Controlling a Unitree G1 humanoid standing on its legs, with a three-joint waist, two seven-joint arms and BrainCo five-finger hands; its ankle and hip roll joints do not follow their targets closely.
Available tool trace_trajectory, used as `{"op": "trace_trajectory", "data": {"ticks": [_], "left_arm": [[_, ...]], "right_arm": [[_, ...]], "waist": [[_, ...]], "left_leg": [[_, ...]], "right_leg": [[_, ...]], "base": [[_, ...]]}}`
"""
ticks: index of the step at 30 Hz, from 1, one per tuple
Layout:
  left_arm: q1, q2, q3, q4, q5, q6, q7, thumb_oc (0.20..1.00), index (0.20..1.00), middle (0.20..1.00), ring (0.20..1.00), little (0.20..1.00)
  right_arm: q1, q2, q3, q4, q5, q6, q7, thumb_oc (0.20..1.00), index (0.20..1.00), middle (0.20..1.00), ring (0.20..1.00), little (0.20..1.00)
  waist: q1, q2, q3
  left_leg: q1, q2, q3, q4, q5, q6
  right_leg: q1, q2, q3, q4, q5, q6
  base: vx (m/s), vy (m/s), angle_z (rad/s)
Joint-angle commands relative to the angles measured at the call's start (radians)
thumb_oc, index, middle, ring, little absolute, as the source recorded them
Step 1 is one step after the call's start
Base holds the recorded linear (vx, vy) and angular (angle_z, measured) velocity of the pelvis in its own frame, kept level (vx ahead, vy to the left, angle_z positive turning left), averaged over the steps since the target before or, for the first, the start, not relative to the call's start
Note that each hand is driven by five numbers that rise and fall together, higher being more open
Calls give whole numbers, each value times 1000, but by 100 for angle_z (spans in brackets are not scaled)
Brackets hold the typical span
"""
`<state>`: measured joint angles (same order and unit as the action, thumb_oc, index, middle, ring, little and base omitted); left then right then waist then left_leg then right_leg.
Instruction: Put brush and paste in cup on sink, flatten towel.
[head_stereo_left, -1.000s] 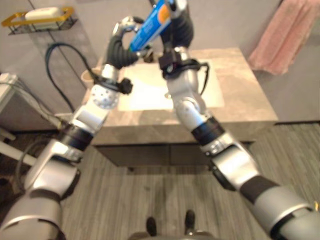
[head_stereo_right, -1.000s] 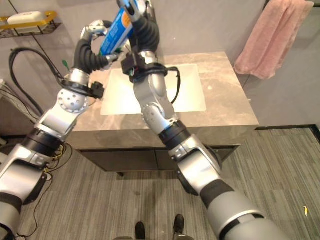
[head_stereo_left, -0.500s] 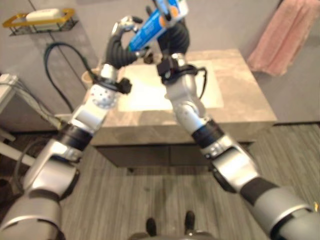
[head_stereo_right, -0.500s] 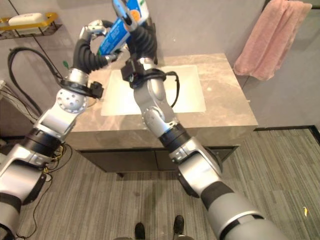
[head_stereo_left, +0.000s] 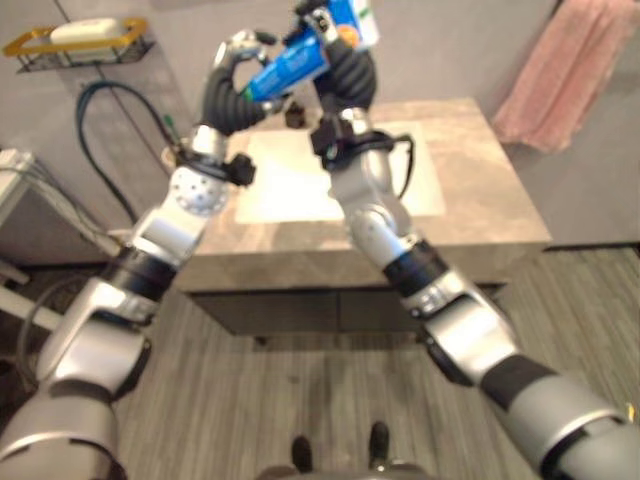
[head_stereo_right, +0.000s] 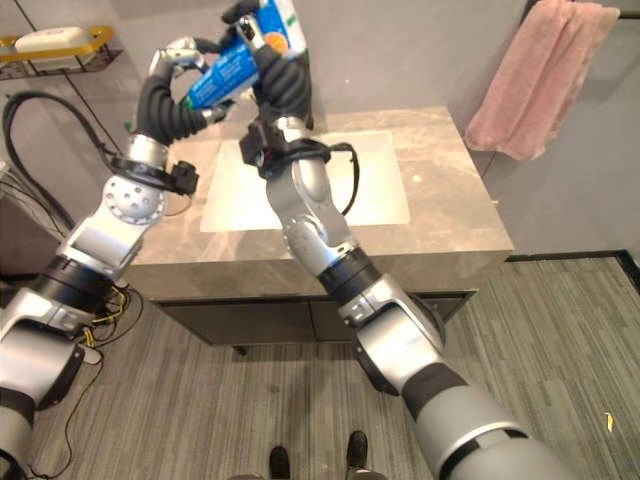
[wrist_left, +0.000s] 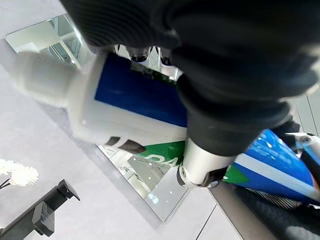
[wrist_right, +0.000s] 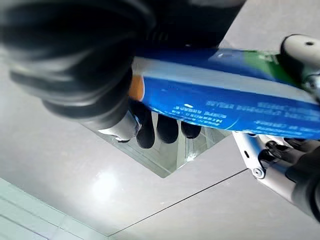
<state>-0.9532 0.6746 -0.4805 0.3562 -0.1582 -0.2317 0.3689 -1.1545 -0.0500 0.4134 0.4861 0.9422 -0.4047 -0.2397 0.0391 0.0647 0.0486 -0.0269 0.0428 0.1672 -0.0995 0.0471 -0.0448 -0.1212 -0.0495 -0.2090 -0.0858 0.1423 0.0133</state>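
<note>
Your eye views: stone counter (head_stereo_right: 440, 215) with white sink basin (head_stereo_right: 375, 190), pink towel (head_stereo_right: 535, 75) hanging bunched on wall at right. Yellow wire shelf (head_stereo_left: 75, 45) on wall at left.

Both hands raised above sink's far edge, sharing blue paste tube (head_stereo_right: 222, 78). Right hand (head_stereo_right: 272, 45) wrapped around tube's upper end; left hand (head_stereo_right: 168, 62) curled on its lower end.

Wrist views add detail: left one shows tube's white cap end (wrist_left: 40, 82); right one shows dark fingertips (wrist_right: 167, 131) curling under tube.
</note>
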Motion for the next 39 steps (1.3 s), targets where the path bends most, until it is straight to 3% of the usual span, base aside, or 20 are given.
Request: {"op": "trace_trajectory", "data": {"ticks": [1, 5, 6, 7, 8, 22, 25, 26, 32, 34, 35, 36, 37, 38, 39], "left_arm": [[-75, 52, 37, 38, -11, -51, 55, 200, 200, 200, 200, 200], [-71, 47, 42, 39, -3, -47, 66, 200, 200, 200, 200, 200], [-69, 46, 44, 40, -1, -45, 69, 482, 482, 482, 482, 482], [-67, 45, 46, 41, 3, -43, 72, 555, 555, 555, 555, 555], [-66, 47, 48, 40, 9, -40, 76, 1000, 1000, 1000, 1000, 1000], [-38, 52, 119, -34, 89, -22, 139, 1000, 1000, 1000, 1000, 1000], [-10, 86, 159, -75, 114, -24, 154, 1000, 1000, 1000, 1000, 1000], [34, 132, 204, -117, 121, -36, 155, 1000, 1000, 1000, 1000, 1000], [259, 229, 380, -266, 87, -92, 125, 1000, 1000, 1000, 1000, 1000], [466, 287, 525, -365, 50, -130, 77, 1000, 1000, 1000, 1000, 1000], [482, 286, 540, -374, 47, -130, 72, 1000, 1000, 1000, 1000, 1000], [673, 274, 664, -402, 2, -149, 47, 1000, 1000, 1000, 1000, 1000], [770, 246, 724, -409, -13, -155, 39, 1000, 1000, 1000, 1000, 1000], [783, 242, 736, -416, -14, -155, 36, 1000, 1000, 1000, 1000, 1000], [929, 180, 803, -406, -33, -150, 22, 1000, 1000, 1000, 1000, 1000]], "right_arm": [[-8, 1, -39, 18, -25, -26, -8, 200, 200, 200, 200, 200], [-7, 1, -46, 21, -29, -30, -19, 200, 200, 200, 200, 200], [-6, 0, -51, 21, -29, -32, -21, 200, 200, 200, 200, 200], [-6, 1, -55, 22, -27, -34, -24, 200, 200, 200, 200, 200], [-6, 1, -57, 22, -27, -36, -27, 200, 200, 200, 200, 200], [0, -1, -140, -5, -45, -73, -79, 200, 200, 200, 200, 200], [-1, -11, -162, -9, -59, -82, -94, 200, 200, 200, 200, 200], [-1, -30, -182, -17, -71, -86, -100, 200, 200, 200, 200, 200], [8, -82, -224, -30, -99, -83, -100, 200, 200, 200, 200, 200], [13, -141, -238, -46, -132, -80, -100, 200, 200, 200, 200, 200], [14, -138, -234, -48, -134, -78, -101, 200, 200, 200, 200, 200], [15, -185, -257, -65, -169, -70, -105, 200, 200, 200, 200, 200], [14, -203, -268, -77, -173, -73, -105, 200, 200, 200, 200, 200], [15, -200, -263, -78, -173, -72, -105, 200, 200, 200, 200, 200], [25, -230, -289, -97, -186, -74, -103, 200, 200, 200, 200, 200]], "waist": [[9, -27, -47], [12, -26, -47], [12, -26, -47], [13, -25, -47], [14, -25, -47], [48, -14, -57], [62, -11, -61], [79, -9, -61], [122, -10, -58], [157, -10, -52], [152, -8, -53], [191, -9, -42], [203, -8, -38], [196, -6, -40], [225, -11, -34]], "left_leg": [[31, 75, -22, 12, -40, -52], [33, 76, -24, 12, -40, -53], [34, 76, -24, 12, -40, -53], [35, 76, -24, 12, -40, -53], [36, 76, -25, 12, -39, -53], [50, 72, -62, 12, -35, -59], [52, 70, -75, 12, -33, -60], [52, 68, -84, 12, -31, -62], [52, 59, -114, 12, -27, -65], [44, 53, -140, 12, -20, -66], [44, 52, -141, 12, -20, -66], [37, 46, -166, 12, -17, -68], [29, 41, -181, 12, -15, -68], [26, 40, -184, 12, -11, -66], [16, 35, -209, 12, -11, -64]], "right_leg": [[93, -79, -2, -2, -79, 91], [96, -78, -4, -2, -82, 90], [98, -78, -5, -2, -82, 90], [99, -78, -7, -2, -83, 90], [101, -78, -8, -2, -83, 90], [144, -87, -50, -2, -97, 85], [155, -90, -63, -2, -101, 82], [163, -93, -73, -2, -103, 82], [186, -102, -107, -2, -108, 80], [195, -106, -131, -2, -110, 81], [195, -107, -132, -2, -110, 81], [205, -112, -155, -2, -115, 83], [208, -116, -167, -2, -116, 84], [207, -117, -169, -2, -114, 83], [216, -121, -193, -2, -119, 85]], "base": [[0, 0, 0], [0, 0, 0], [0, 0, 0], [0, 0, 0], [-8, -6, 5], [-11, -10, 9], [-6, -9, 16], [0, -1, 13], [10, 3, 19], [22, 13, 26], [30, 21, 42], [24, 23, 37], [13, 26, 32], [27, 18, 34], [13, 14, 47]]}}
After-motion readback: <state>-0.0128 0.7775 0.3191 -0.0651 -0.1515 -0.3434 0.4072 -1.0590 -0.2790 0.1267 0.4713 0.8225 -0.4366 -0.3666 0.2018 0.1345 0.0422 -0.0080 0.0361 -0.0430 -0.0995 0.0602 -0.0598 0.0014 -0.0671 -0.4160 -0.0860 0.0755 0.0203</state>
